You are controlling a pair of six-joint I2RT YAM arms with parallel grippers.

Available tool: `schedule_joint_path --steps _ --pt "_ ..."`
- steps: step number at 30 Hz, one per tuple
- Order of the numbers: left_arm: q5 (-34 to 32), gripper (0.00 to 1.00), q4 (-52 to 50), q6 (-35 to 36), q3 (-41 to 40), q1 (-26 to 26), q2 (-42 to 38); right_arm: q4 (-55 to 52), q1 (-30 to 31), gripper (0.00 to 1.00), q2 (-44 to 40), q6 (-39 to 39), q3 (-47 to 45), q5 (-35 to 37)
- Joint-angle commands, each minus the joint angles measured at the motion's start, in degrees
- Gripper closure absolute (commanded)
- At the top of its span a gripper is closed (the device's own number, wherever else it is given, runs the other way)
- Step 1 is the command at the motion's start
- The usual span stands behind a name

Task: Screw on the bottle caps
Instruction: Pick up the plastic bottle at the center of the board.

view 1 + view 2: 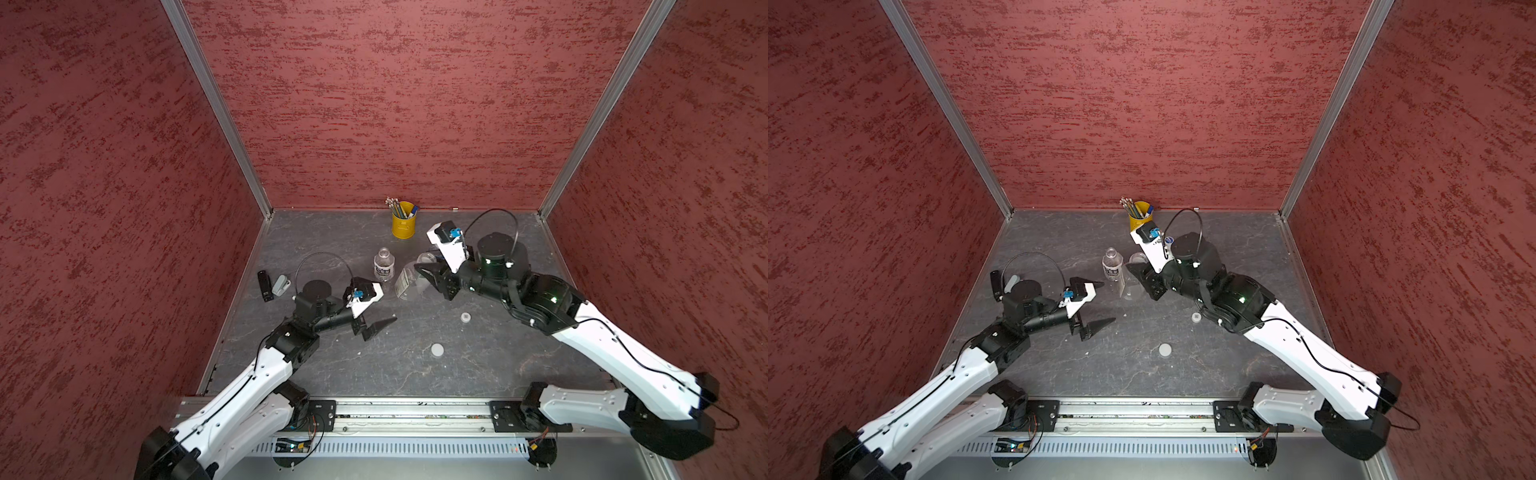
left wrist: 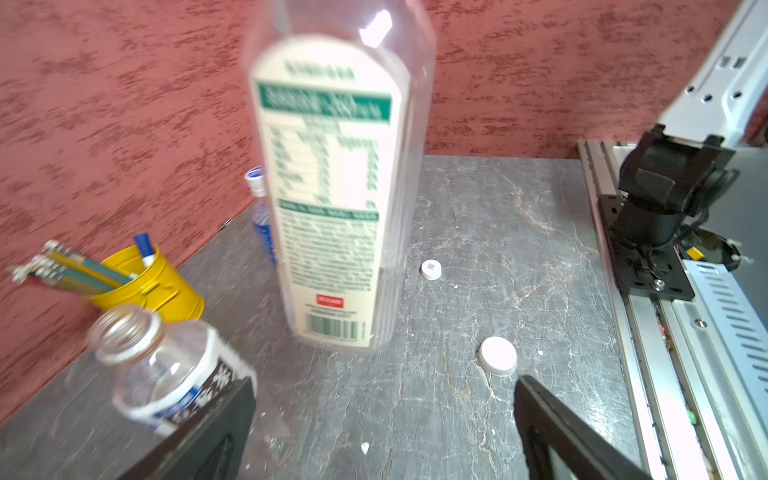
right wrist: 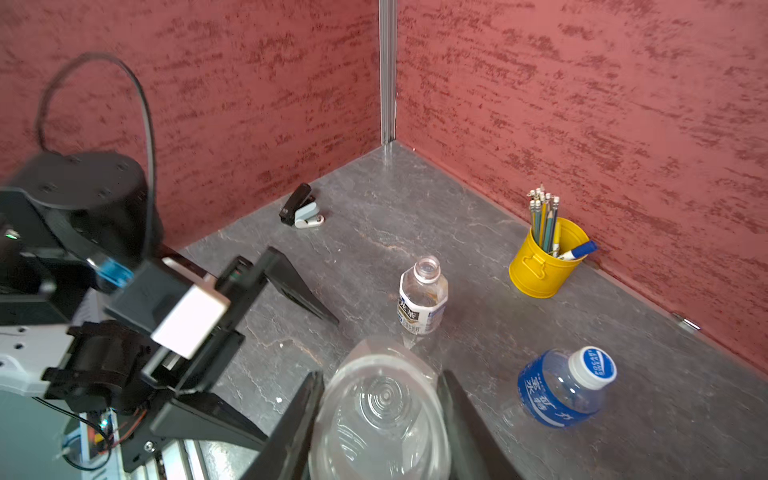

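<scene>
Plastic bottles, status check: one down and two to go, as far as I can tell. The blue bottle (image 3: 561, 390) just beside the right tool (image 3: 380, 376) has its blue-and-white cap (image 3: 592, 368) on. That tool is clamped on the clear bottle (image 3: 378, 419), with a finger pressed to each side in the right wrist view. From the left wrist view that bottle looks roughly upright, its low end well above the desk (image 1: 332, 232).

Meanwhile the left tool (image 1: 1106, 302) is spread wide, holding nothing, and pointed at the clear bottle. The wide cap (image 2: 497, 356) lies flat on the desk just past one of its fingertips. The small cap (image 2: 431, 269) lies further out ahead, and both caps are well apart from any neck. The white-label bottle (image 2: 166, 365) stands open right beside its other finger.

So I'd call this the handover step for bottle two: right holds the body, left comes to take it. My guess is the wide cap goes with the clear bottle, but I can't confirm that from here. The next move calls for the left tool to close on the clear bottle and the right to let go. Then the cap has to sit square on the neck before any twisting. Cross-threading is the worry if it lands tilted.
</scene>
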Motion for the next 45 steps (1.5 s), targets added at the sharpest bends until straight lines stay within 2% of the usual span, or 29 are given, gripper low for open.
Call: schedule_joint_path --steps 1,7,15,26,30,33,35,39,42,45 --pt "-1.5 0.0 11.3 3.2 1.6 -2.8 3.9 -3.1 -0.7 0.76 -0.3 4.1 0.9 -4.0" --pt "-2.1 0.0 21.3 -0.7 3.9 -4.2 10.1 -2.5 -1.3 0.76 -0.6 5.4 -0.3 -7.9" --pt "1.7 0.0 20.2 -2.7 6.9 -4.9 13.1 0.2 -2.6 0.75 -1.2 6.6 -2.3 -9.1" --pt "1.2 0.31 19.5 -2.2 5.9 -4.7 12.3 2.8 -4.6 0.75 -1.5 8.6 -3.8 -13.9" --pt "1.0 0.37 19.3 -1.6 5.8 -4.6 12.1 2.7 -5.0 0.73 -1.9 8.8 -4.3 -15.2" --pt "1.4 0.48 14.6 -0.3 7.1 -4.3 12.1 2.6 -5.2 0.64 -2.6 8.7 -4.4 -16.4" --pt "1.2 0.48 13.1 -0.4 6.9 -4.0 11.9 2.2 -5.4 0.57 -3.0 8.7 -4.1 -16.1" --pt "-2.1 0.48 13.3 -1.7 4.8 -3.5 10.0 -1.1 -5.5 0.33 -3.5 8.4 -2.4 -12.3" --pt "-6.0 0.48 12.1 -4.2 3.4 -2.3 8.6 -4.3 -5.5 0.19 -4.6 9.5 -1.6 -6.7" --pt "-9.9 0.48 12.3 -6.8 1.0 -1.1 6.3 -12.0 -5.5 0.18 -4.1 10.5 -1.1 -2.5"
